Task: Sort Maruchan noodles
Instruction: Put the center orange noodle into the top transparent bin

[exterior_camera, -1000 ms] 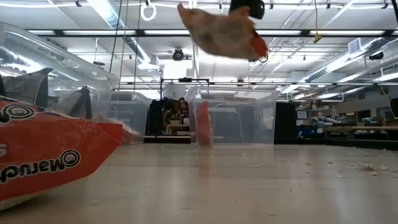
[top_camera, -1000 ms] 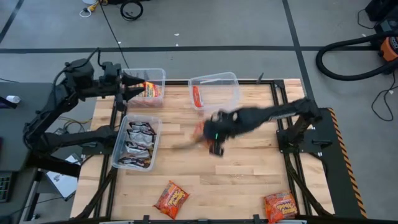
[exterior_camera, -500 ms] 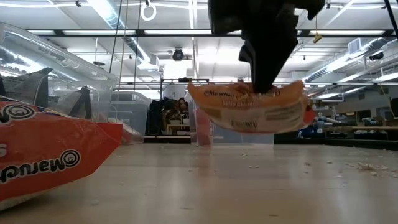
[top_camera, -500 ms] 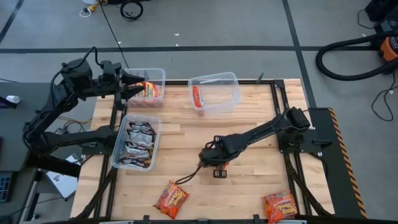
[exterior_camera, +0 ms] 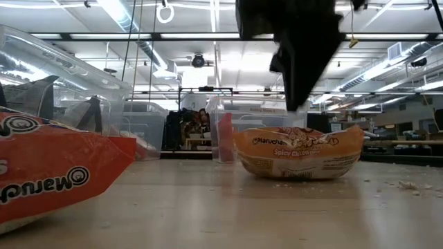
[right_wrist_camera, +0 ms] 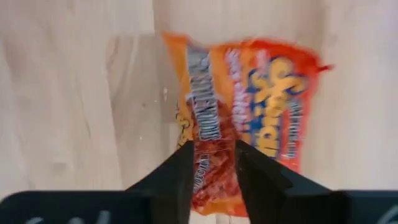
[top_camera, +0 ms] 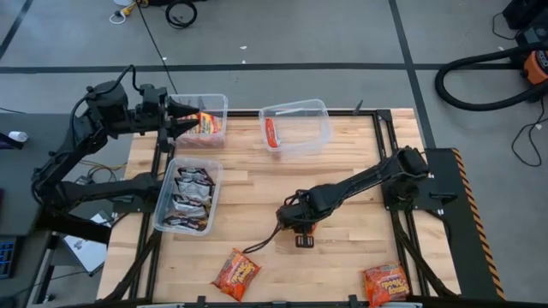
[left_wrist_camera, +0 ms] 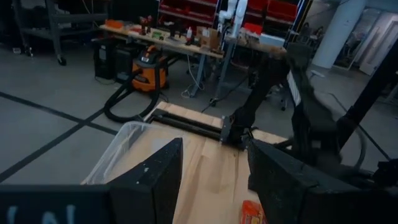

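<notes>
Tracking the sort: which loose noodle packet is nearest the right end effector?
The orange Maruchan packet on the table's middle, directly beneath the right end effector.

You're looking at a robotics lab or workshop: a wooden counter (top_camera: 342,171) on a black metal frame stands on grey concrete floor marked with dark tape lines (top_camera: 257,65), an orange shop vacuum (left_wrist_camera: 146,65) sits nearby, and long ceiling lights (exterior_camera: 124,17) run above shelves of red bins (left_wrist_camera: 186,9).

You see: orange-yellow noodle packet (exterior_camera: 297,152), blue lettering; two orange-red packets (top_camera: 236,273) (top_camera: 385,282); silver-black packets (top_camera: 190,198); clear bins (top_camera: 300,111); pale wood table (top_camera: 342,248).
</notes>
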### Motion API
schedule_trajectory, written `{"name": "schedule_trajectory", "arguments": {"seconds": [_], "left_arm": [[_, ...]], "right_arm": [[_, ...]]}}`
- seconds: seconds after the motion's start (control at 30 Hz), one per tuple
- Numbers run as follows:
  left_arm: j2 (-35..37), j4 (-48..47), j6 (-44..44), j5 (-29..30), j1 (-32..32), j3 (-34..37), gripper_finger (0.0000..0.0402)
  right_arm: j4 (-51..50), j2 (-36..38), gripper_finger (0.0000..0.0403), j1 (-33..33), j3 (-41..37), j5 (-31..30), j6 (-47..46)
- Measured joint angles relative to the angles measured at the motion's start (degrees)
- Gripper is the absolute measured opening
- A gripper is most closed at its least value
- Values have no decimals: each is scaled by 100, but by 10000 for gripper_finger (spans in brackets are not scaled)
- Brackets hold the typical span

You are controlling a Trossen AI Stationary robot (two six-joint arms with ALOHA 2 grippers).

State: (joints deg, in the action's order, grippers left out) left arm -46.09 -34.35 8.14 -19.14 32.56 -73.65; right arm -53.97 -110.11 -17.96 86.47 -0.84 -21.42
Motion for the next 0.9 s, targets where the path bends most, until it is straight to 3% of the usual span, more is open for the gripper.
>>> {"name": "schedule_trajectory", "arguments": {"seconds": [0.23, 0.37, 0.53, 0.7, 0.9], "left_arm": [[-7, -373, -179, 0, -2, 0, 188], [0, -380, -179, 0, 0, 0, 188], [0, -409, -122, 0, 0, 0, 188], [0, -490, 4, 0, 0, 0, 188], [0, -496, 14, 0, -2, 0, 188]], "right_arm": [[-39, 722, 199, 611, -397, -178, -329], [567, 997, 233, 1187, -1084, 402, -117], [2020, 982, 239, 1594, -2017, 1478, -292], [2790, 895, 233, 1804, -2461, 1815, -639], [3014, 800, 222, 1858, -2833, 2324, -709]]}}
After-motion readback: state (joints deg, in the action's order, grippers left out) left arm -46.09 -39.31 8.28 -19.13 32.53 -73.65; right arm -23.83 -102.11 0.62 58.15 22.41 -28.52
